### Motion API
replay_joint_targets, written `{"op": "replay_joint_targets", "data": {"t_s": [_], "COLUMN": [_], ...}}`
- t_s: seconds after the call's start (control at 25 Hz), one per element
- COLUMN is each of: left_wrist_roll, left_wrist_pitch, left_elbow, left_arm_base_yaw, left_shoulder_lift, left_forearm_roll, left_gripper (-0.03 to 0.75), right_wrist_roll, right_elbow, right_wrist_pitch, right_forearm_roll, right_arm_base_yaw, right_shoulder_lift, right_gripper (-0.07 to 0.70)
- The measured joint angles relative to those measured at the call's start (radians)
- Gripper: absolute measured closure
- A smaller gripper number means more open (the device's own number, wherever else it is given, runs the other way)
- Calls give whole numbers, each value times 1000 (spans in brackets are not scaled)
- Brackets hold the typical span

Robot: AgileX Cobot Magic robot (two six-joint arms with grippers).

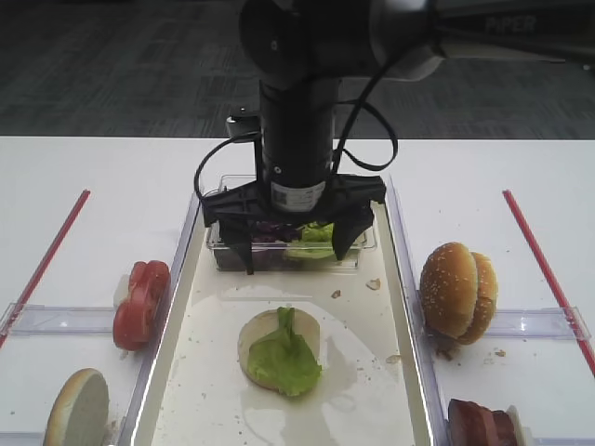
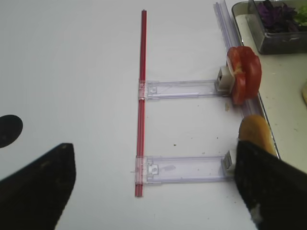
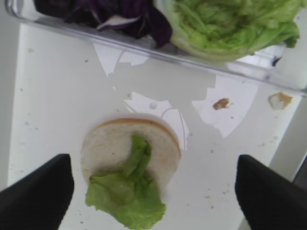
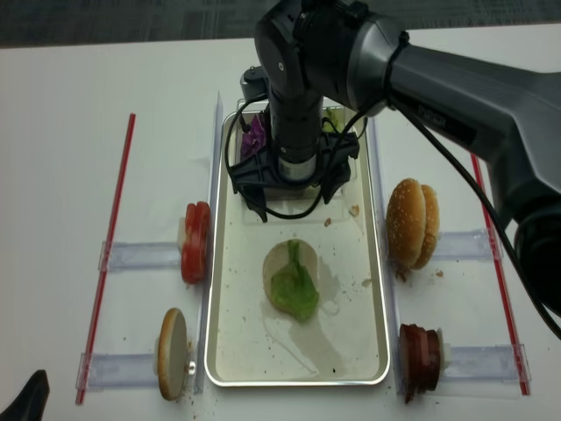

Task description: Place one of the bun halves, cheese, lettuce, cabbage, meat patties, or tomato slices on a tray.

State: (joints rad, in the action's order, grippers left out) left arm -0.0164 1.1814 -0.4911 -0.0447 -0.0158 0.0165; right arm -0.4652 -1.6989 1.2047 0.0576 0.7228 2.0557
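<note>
Taking the tray (image 1: 186, 307) as the landmark and working from its near end outward: a pale flat bun half (image 1: 76, 407) is standing on edge just off the near left corner, and the meat patties (image 1: 479, 423) are standing on edge off the near right corner. On the tray's middle, another flat bun half (image 1: 256, 336) is lying face up with a lettuce leaf (image 1: 286, 358) draped over it and hanging past its near rim. That leaf is looking light, limp and easily torn, so a pinch across its thick folded middle would probably serve better than one at the frilly edge; the bread is looking soft and crushable, best gripped lightly across its width. Further on, the glossy tomato slices (image 1: 141, 302) are sitting beside the left rim and are likely slippery, while sesame-topped bun halves (image 1: 457, 291) are standing beside the right rim. Above the tray's far part, the right end effector (image 1: 290, 243) is hovering spread wide and holding nothing, in front of a clear tub (image 1: 223, 249) containing purple cabbage (image 3: 110, 14) and more lettuce. The left end effector (image 2: 153, 184), out over the bare tabletop (image 2: 72, 72) left of the tray, is also spread wide and empty. "PIPER" is reading on the arm (image 1: 507, 23).
</note>
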Motion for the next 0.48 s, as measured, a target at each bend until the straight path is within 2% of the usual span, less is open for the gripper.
{"op": "replay_joint_targets", "data": {"t_s": [0.48], "left_wrist_roll": [0], "left_wrist_pitch": [0], "left_elbow": [0], "left_arm_base_yaw": [0], "left_shoulder_lift": [0], "left_forearm_roll": [0], "left_gripper": [98], "right_wrist_roll": [150], "right_elbow": [0], "right_wrist_pitch": [15], "right_forearm_roll": [0], "right_arm_base_yaw": [-253], "right_shoulder_lift": [0], "right_gripper": [-60]}}
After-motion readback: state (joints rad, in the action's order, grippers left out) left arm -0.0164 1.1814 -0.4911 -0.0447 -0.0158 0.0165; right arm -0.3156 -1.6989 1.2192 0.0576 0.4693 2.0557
